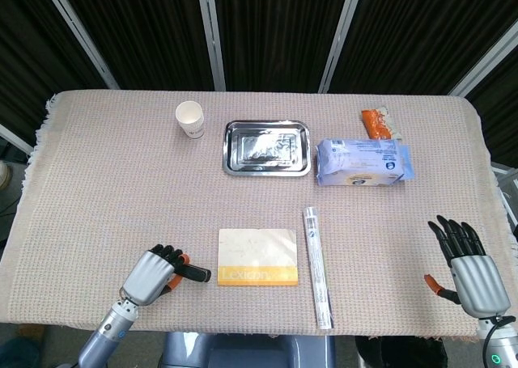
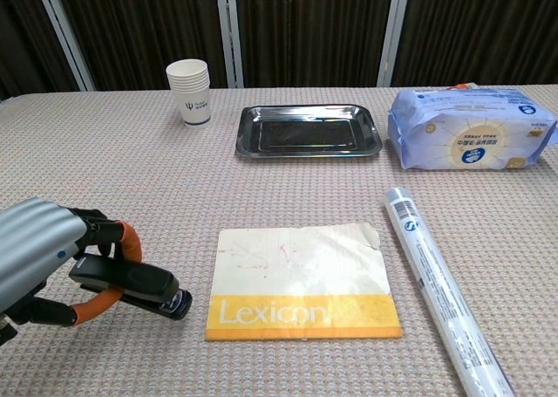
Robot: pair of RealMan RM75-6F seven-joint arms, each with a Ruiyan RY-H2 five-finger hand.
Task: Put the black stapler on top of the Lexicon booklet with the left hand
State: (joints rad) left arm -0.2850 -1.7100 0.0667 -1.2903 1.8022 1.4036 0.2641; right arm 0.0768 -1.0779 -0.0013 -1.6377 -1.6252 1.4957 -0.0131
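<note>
The black stapler hangs just above the tablecloth at the front left, and my left hand grips its rear end, fingers curled around it. In the head view the stapler pokes out to the right of the left hand, a short gap from the booklet. The Lexicon booklet lies flat at the front centre, cream with a yellow band; it also shows in the head view. My right hand rests at the table's front right edge with fingers spread, holding nothing.
A rolled white tube lies right of the booklet. Further back stand a stack of paper cups, a metal tray and a blue wipes pack. An orange packet sits at the far right.
</note>
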